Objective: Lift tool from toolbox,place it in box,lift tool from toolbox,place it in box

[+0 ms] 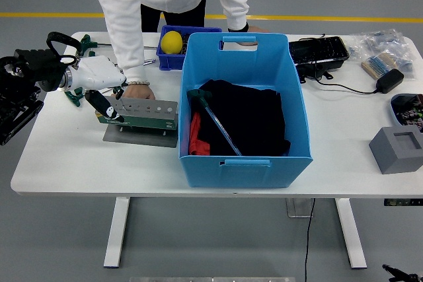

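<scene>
The toolbox [149, 115], a green and grey tool holder on a grey base plate, sits left of the big blue box [295, 100]. My left hand [100, 84], white with a black part hanging down, hovers at the toolbox's left end. I cannot tell if it holds anything. A person's hand [137, 89] rests on the toolbox's back edge. A green-handled tool [213, 122] lies in the blue box on black and red cloth. My right arm is out of view but for the tip of its gripper.
A small blue bin [166, 59] with a yellow ball [172, 42] stands behind the toolbox. A green clamp [73, 96] lies under my left arm. A black tray [318, 51], cables, a brush and a grey block [395, 150] are at the right.
</scene>
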Tool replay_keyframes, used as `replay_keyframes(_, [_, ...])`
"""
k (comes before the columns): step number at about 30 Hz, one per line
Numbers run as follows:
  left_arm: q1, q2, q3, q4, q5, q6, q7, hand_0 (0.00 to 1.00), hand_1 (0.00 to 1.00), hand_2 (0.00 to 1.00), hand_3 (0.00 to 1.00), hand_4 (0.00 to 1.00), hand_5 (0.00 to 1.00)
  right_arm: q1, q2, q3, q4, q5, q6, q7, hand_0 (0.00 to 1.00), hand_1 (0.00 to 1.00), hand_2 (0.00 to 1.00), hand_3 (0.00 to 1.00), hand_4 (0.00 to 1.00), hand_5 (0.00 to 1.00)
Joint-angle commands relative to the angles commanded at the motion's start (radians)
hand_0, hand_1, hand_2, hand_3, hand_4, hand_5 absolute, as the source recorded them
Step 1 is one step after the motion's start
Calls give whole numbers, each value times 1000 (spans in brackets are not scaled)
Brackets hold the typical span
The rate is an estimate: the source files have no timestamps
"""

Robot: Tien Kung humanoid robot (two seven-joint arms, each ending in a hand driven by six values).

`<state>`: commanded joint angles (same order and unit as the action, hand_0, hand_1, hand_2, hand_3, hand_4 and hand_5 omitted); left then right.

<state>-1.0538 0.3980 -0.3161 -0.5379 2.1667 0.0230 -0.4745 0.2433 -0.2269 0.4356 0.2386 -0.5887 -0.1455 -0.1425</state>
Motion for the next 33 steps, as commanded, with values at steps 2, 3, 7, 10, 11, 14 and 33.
replay_keyframes(2, [1, -1, 3, 4, -3, 4, -2, 688, 579, 483, 421, 964, 798, 0, 0, -1, 0, 1, 0, 0, 625, 602, 663, 540, 785, 664])
replay_keyframes(3, [1, -1, 6, 5, -6, 6, -4, 688, 579, 483, 421, 964, 798, 0, 0, 0, 0, 1, 0, 0, 625, 602, 663, 540, 785, 664])
replay_keyframes(7, [1, -3, 12, 10, -12, 15, -9, 674, 433, 358, 337, 960, 799, 0, 1, -1, 0, 2, -1, 0, 625, 602, 663, 540, 784, 665])
replay_keyframes(10, [1, -5, 9, 13, -12, 14, -10, 674, 433, 358, 337, 960, 799, 0, 1, -1, 0, 2, -1, 1, 625, 602, 663, 540, 784, 665])
replay_keyframes(11, [1, -6, 9, 14, -13, 14, -10, 667, 346, 288, 292, 960, 800, 0, 1, -1, 0, 1, -1, 1, 625, 602, 664, 539, 784, 666])
replay_keyframes(14, [0, -10, 15, 21, -15, 16, -11, 667, 346, 288, 292, 960, 800, 1, 1, 0, 0, -1, 0, 0, 625, 602, 664, 539, 784, 666])
replay_keyframes(33, [4, -18, 37, 36, -83, 142, -70, 406, 149, 149, 155, 924, 702, -10, 4, -3, -1, 9, -2, 1, 626, 602, 664, 539, 784, 665])
